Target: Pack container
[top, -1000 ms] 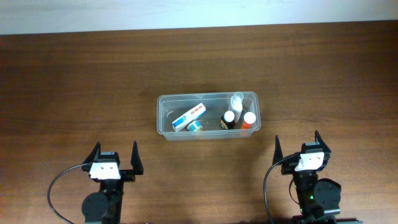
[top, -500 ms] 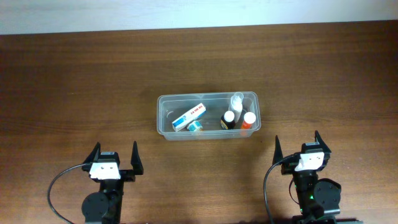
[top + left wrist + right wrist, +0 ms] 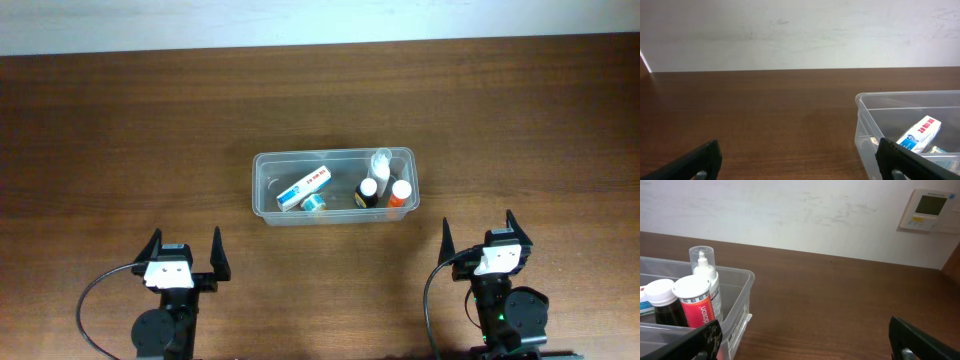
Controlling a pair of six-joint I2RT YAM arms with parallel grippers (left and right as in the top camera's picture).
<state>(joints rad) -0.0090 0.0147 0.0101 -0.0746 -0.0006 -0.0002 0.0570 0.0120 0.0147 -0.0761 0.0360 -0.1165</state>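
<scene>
The clear plastic container (image 3: 262,190) sits at the table's middle. Inside lie a white and blue tube (image 3: 304,187) and a small teal-capped item (image 3: 315,203) on the left. On the right stand a dark bottle (image 3: 367,192), a red bottle (image 3: 400,194) and a clear-capped bottle (image 3: 381,162). My left gripper (image 3: 185,252) is open and empty near the front edge, left of the container. My right gripper (image 3: 479,237) is open and empty at the front right. The container shows in the left wrist view (image 3: 865,125) and the right wrist view (image 3: 740,287).
A white wall runs behind the table's far edge (image 3: 320,45). A wall thermostat (image 3: 930,210) shows at the upper right in the right wrist view. Bare wood (image 3: 120,150) surrounds the container on all sides.
</scene>
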